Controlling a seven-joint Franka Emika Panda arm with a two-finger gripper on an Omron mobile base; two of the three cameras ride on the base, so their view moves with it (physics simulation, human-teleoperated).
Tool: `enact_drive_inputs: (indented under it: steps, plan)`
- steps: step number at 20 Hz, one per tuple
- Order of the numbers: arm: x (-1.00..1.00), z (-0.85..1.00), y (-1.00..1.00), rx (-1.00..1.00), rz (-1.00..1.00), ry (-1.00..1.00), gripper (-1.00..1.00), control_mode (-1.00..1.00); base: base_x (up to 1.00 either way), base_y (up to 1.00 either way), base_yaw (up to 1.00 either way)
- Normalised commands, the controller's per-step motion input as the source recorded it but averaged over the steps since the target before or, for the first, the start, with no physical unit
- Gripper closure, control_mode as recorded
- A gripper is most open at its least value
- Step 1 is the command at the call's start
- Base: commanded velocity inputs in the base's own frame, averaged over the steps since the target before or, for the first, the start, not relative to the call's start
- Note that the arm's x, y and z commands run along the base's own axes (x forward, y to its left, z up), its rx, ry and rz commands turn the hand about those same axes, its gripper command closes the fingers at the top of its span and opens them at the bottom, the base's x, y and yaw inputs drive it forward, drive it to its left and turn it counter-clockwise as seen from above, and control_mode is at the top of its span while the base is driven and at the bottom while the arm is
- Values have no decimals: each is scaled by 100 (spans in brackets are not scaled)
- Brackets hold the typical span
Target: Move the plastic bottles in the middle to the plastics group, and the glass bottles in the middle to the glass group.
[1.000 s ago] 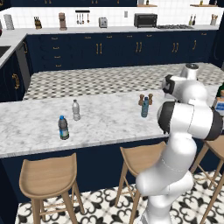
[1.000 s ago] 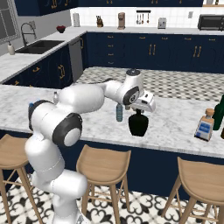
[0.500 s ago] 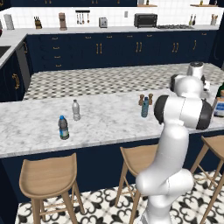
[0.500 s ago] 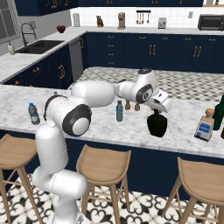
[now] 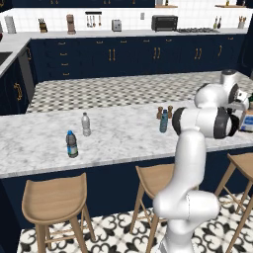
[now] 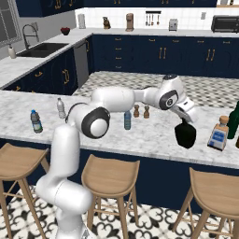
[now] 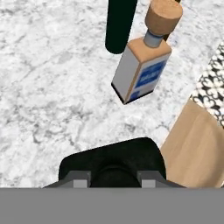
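Reaching far out to its right over the marble counter [image 6: 154, 135], the white arm stretches nearly level from the shoulder, elbow bent above the counter's near edge, wrist turned down at the far end. Its gripper [image 6: 185, 121] points downward and is closed on the narrow neck of the squat black bottle [image 6: 186, 135], which hangs upright under it, with its base at or just above the marble; whether it touches I cannot tell. In the hand view the black bottle's rounded shoulders sit directly between the two finger tips [image 7: 80, 180]. Just beyond it stands the square bottle [image 6: 218, 133] with a pale blue-printed label and a cork-coloured cap, and beside that the tall dark green bottle [image 6: 234, 120] at the right edge of the right base view. Back near the middle of the counter the slim blue bottle [image 6: 127, 120] stands upright close to two small brown shakers [image 6: 141, 111]. Well to the left stand a clear bottle with a white cap [image 6: 60, 108] and a blue-capped bottle with a light blue-and-green label [image 6: 35, 121], apart from each other.
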Motion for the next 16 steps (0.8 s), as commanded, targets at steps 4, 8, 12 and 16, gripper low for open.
enact_drive_inputs:
  steps: [4,8,12,16]
  plan:
    - [-2,-3,-55,0,-11,-21,100,-100,0,0,0]
    - [-13,-10,-19,0,-1,-24,100,-100,0,0,0]
    - [-6,-23,-13,-2,-4,-17,100,-100,0,0,0]
    - [0,-32,-15,-14,-6,-7,100,-100,0,0,0]
